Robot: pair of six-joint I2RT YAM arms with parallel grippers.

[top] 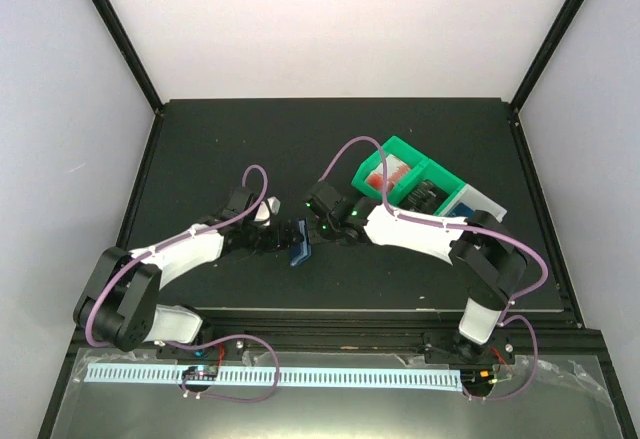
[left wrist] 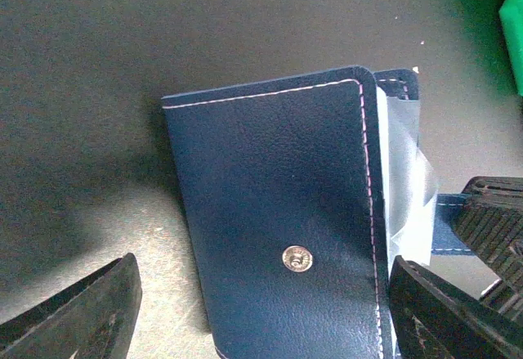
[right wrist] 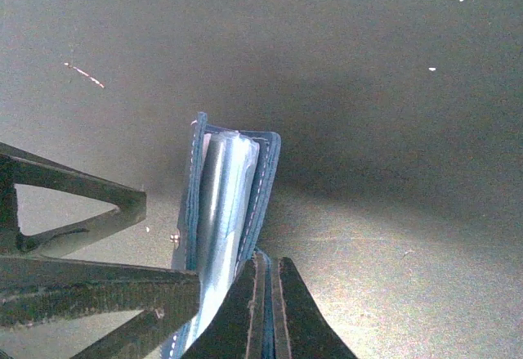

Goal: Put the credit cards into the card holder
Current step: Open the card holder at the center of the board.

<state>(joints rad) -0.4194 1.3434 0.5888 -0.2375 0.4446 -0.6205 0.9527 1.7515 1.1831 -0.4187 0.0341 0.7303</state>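
The right gripper (right wrist: 268,293) is pinched tight on the card holder (left wrist: 278,187) at its edge. The left gripper (left wrist: 261,314) has its jaws wide apart, either side of it.

White shells and black joints on left arm (top: 185,251) and right arm (top: 415,231); purple cables (top: 256,167) looped along both; black pincer fingers (left wrist: 82,314), wedge-shaped, ribbed; small green lights (top: 325,226) at right wrist
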